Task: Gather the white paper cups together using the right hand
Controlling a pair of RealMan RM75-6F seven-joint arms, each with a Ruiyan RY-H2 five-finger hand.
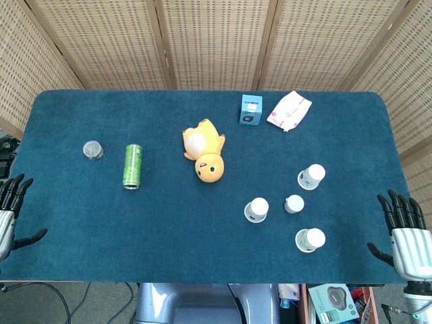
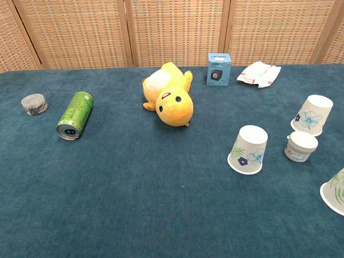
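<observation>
cups (image 1: pixel 282 209) left of right hand (image 1: pixel 407 236) (apart)

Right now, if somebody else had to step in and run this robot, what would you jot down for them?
Left hand: open, holding nothing, at the table's left edge.
Right hand: open, holding nothing, at the table's right edge.
Three white paper cups stand upside down and apart on the right side: far cup, middle cup, near cup. A small white tub sits between them.
Done: nothing yet; no cup touches another.
Left: bring all three cups together with the right hand, probably working around the tub.
</observation>
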